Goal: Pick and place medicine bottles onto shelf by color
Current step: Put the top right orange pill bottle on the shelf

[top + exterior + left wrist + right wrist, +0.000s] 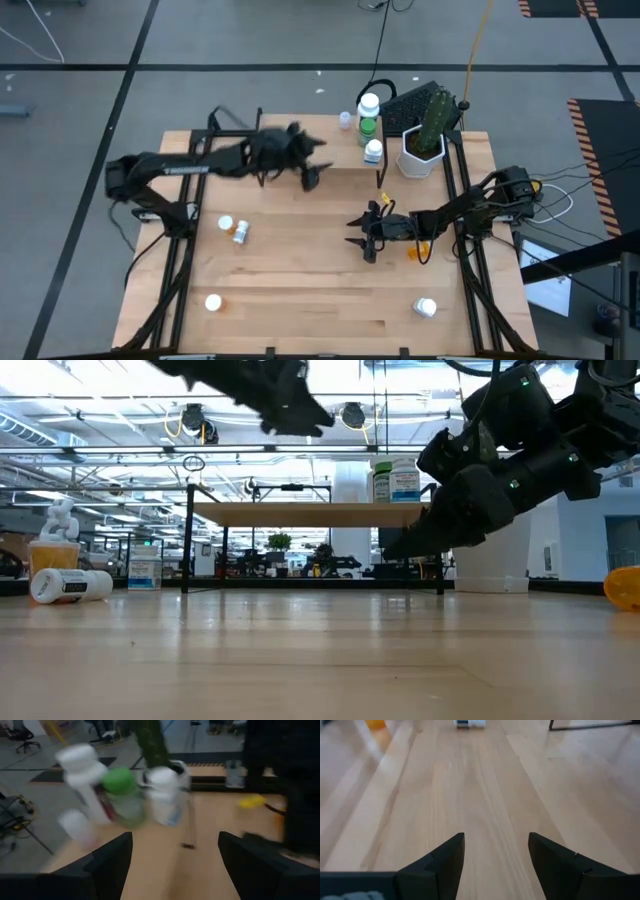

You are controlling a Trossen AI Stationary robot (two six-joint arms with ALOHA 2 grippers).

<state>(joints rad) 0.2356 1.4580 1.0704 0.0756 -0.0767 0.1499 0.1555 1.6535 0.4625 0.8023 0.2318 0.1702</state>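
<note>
Shelf [330, 178]: four medicine bottles stand at its right end, a white one [369, 104], a green one [367, 127], a smaller white one [373, 151] and a small pale one.
Left gripper [312, 177]: above the shelf, fingers spread, holding nothing.
Right gripper [366, 237]: low over the table centre, fingers apart and empty.
Still on the table: three bottles at left [233, 227], one near the front [213, 302], one at front right [426, 307], probably an orange one [420, 248] under the right arm.
Progress: roughly a third done.
</note>
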